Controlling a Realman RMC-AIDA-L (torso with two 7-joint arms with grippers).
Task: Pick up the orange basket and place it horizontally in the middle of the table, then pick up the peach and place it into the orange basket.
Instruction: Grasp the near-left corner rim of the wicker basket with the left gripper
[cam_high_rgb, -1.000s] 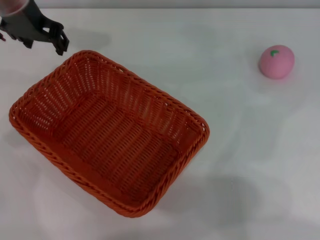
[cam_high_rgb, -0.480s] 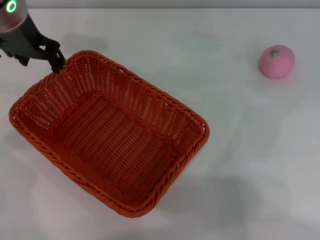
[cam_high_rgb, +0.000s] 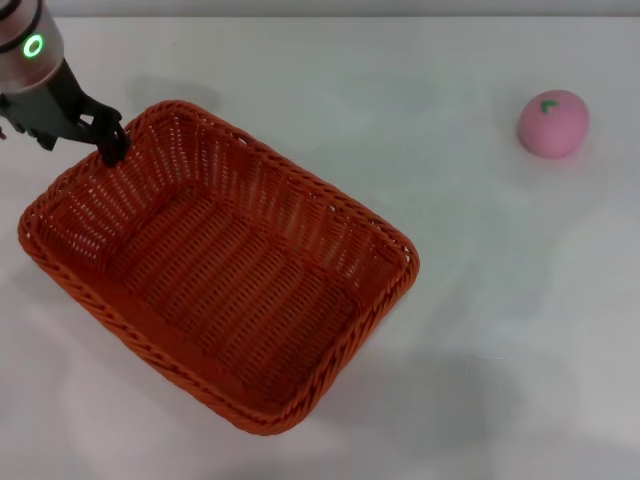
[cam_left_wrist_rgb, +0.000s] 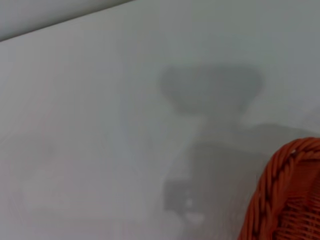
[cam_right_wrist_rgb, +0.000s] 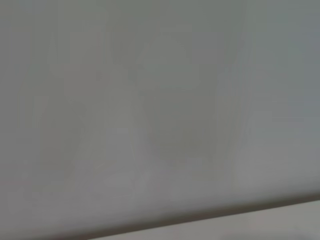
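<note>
While your left gripper (cam_high_rgb: 100, 140) has dropped onto the orange basket (cam_high_rgb: 215, 262)'s far-left rim corner, jaws straddling it, I can't tell if they've clamped; the peach (cam_high_rgb: 553, 123) waits far right of the basket on the counter (cam_high_rgb: 400, 120).

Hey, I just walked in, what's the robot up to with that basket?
The left gripper is at the far left corner of the orange basket, its fingers at the braided rim, apparently going for a grasp. The basket sits at an angle on the table, empty. The peach lies apart, at the far right. The right arm is out of view.
</note>
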